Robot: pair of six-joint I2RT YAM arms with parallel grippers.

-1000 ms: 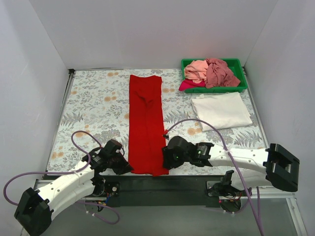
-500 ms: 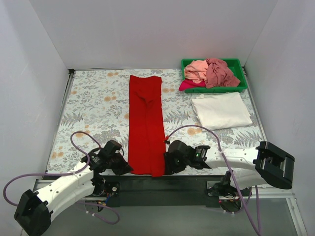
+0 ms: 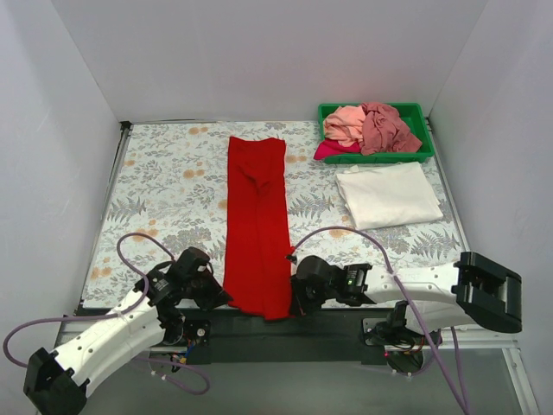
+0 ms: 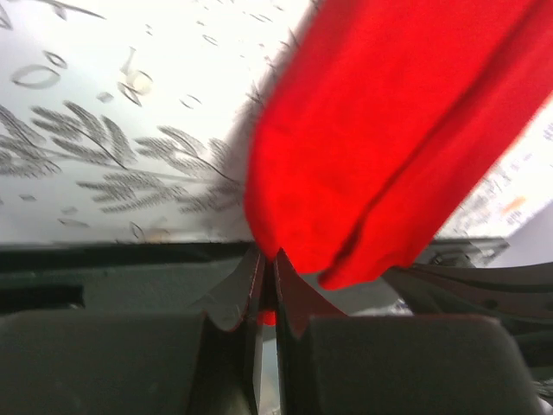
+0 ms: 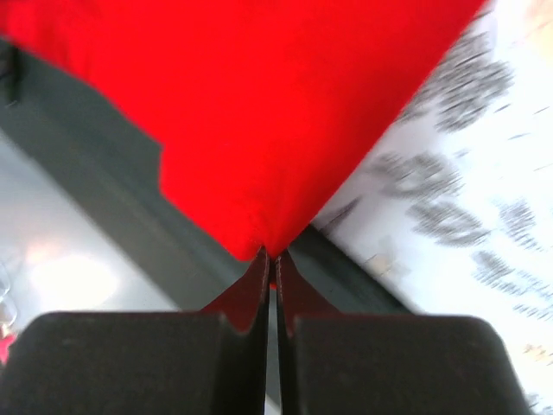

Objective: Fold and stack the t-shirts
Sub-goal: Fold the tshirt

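I hold the long bright red cloth t-shirt (image 3: 257, 216), at the frame's centre on the flowered counter (image 3: 164, 190), by both lower corners. The left hand (image 4: 267, 264) and right hand (image 5: 270, 259) are each clamped on cloth, I think to fold it evenly.

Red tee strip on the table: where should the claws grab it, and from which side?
The two near corners of the long red cloth t-shirt, coming from the floral table's near edge. It lies as a narrow strip running away from the arms, so that short end is closest. The left claw and right claw are each shut on one corner there.
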